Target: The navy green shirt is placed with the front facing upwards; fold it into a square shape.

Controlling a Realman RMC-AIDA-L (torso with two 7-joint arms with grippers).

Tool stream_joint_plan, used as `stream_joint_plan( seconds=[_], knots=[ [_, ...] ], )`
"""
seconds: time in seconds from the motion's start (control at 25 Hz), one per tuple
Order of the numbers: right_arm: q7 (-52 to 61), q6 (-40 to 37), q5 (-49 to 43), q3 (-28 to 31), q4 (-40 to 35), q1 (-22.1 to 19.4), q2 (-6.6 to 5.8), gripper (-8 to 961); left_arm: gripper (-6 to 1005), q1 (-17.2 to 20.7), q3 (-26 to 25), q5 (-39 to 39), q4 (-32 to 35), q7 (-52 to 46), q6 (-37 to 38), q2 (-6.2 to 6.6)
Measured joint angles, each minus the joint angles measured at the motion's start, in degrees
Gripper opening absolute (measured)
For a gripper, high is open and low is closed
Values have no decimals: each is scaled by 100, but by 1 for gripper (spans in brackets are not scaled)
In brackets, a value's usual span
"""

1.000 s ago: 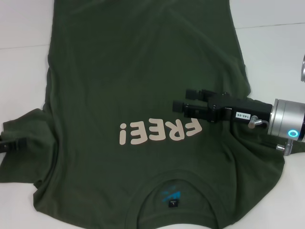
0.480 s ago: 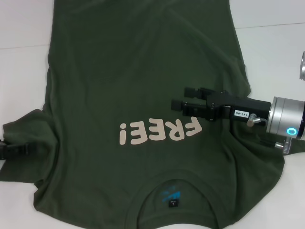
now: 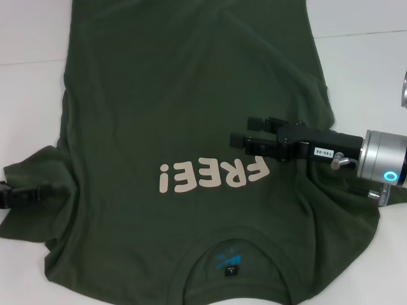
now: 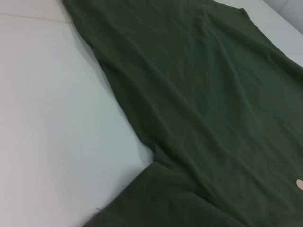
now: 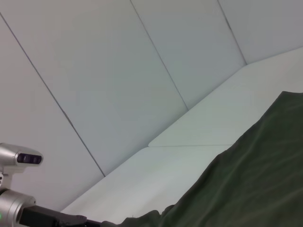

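The navy green shirt [image 3: 191,95] lies flat on the white table, front up. Its pale "FREE!" letters [image 3: 213,176] are on the chest, and its collar with the blue print [image 3: 227,259] is at the near edge. My right gripper [image 3: 236,129] hovers open and empty over the chest, just above the right end of the letters. My left gripper [image 3: 28,195] reaches in from the left edge, low over the shirt's left sleeve. The left wrist view shows the shirt's body and sleeve [image 4: 213,118] against the table [image 4: 47,118]. The right wrist view shows a shirt edge [image 5: 255,184] and my left arm [image 5: 19,208] far off.
The white table [image 3: 32,38] shows bare on both sides of the shirt, with seams in its surface [image 3: 362,32]. Pale wall panels [image 5: 118,71] stand behind the table. The shirt's right side is rumpled near my right wrist [image 3: 343,190].
My left gripper has slid to the right, farther onto the left sleeve. My right gripper has shifted only slightly. The shirt has not moved.
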Motion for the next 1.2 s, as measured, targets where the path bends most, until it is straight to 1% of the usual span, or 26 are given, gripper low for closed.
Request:
stream_joint_plan(
  seconds=[0.48,0.92,1.04,1.2],
  knots=[
    [-8,12,0,0,0,-4,15,896,917,38,-44,2,-90,-3,-19,-3],
    [-7,25,0,0,0,-22,25,896,856,52,-35,9,-89,-108,-127,-3],
    [-8,25,0,0,0,-22,25,896,656,63,-24,51,-94,-198,-195,-3],
    [-7,25,0,0,0,-19,25,895,462,80,-39,64,-99,-217,-202,-3]
  ],
)
